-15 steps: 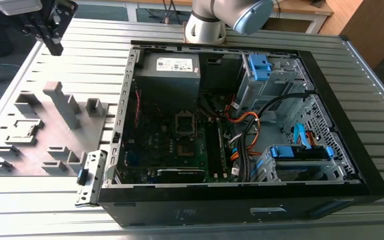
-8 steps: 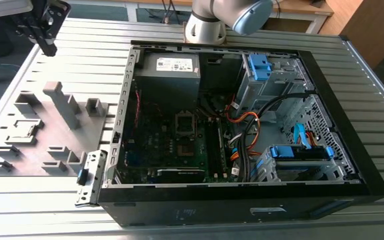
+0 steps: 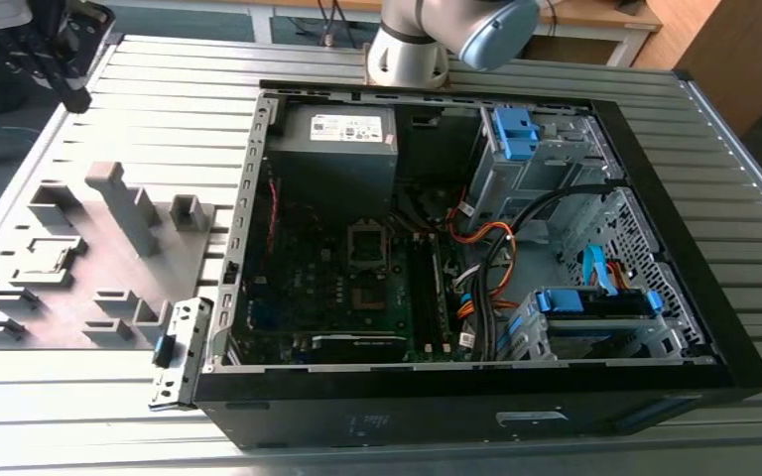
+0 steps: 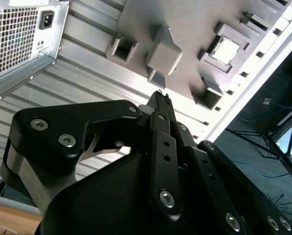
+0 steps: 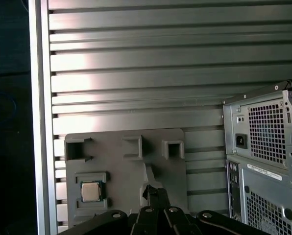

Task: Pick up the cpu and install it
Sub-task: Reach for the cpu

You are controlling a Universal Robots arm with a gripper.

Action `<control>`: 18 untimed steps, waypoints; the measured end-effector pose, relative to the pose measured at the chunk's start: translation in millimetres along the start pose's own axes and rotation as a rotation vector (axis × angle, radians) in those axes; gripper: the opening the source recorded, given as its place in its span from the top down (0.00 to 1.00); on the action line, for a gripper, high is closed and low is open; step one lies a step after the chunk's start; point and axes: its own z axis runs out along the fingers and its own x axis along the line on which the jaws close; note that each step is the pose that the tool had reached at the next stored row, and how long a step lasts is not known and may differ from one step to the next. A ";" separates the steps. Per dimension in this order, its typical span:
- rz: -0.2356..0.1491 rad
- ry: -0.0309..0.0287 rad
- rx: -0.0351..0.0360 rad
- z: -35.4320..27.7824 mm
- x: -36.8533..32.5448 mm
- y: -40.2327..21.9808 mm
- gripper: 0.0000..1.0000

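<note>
The cpu point(image 5: 90, 191) is a small pale silvery square lying flat in a square pocket of the grey holder tray point(image 5: 116, 171), which lies on the slatted table beside the computer case. It is also seen in the second wrist view point(image 4: 226, 50) and as a pale patch at the exterior view's left point(image 3: 48, 260). My gripper point(image 5: 153, 192) hangs well above the tray, off to one side of the cpu, shut with nothing between its fingers; its black tip point(image 4: 160, 96) meets at a point. Inside the open case, the silver socket frame point(image 3: 368, 243) sits on the motherboard.
The open black computer case point(image 3: 487, 248) fills the middle of the slatted metal table point(image 3: 698, 109), with a power-supply box point(image 3: 334, 134), drive cages and cables inside. Upright posts point(image 3: 123, 203) rise from the tray. The arm's base point(image 3: 415, 45) stands behind the case.
</note>
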 end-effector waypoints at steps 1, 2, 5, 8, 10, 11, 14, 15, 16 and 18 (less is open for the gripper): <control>0.000 0.0000 0.0001 0.2 3.0 -0.2 0.89; 0.000 0.0000 0.0000 0.5 6.0 -0.4 0.89; 0.000 0.0000 0.0000 1.2 15.4 -1.0 0.89; 0.000 0.0000 0.0001 2.1 24.5 -1.6 0.89; 0.000 0.0000 0.0000 2.8 30.3 -2.0 0.89; 0.000 0.0000 0.0001 3.2 33.2 -2.3 0.89; 0.000 0.0000 0.0000 4.8 41.1 -2.9 0.89; 0.000 0.0001 0.0001 5.4 43.8 -3.1 0.89; 0.000 0.0000 0.0001 6.0 46.6 -3.3 0.89; 0.000 0.0000 0.0001 7.2 52.6 -3.9 0.89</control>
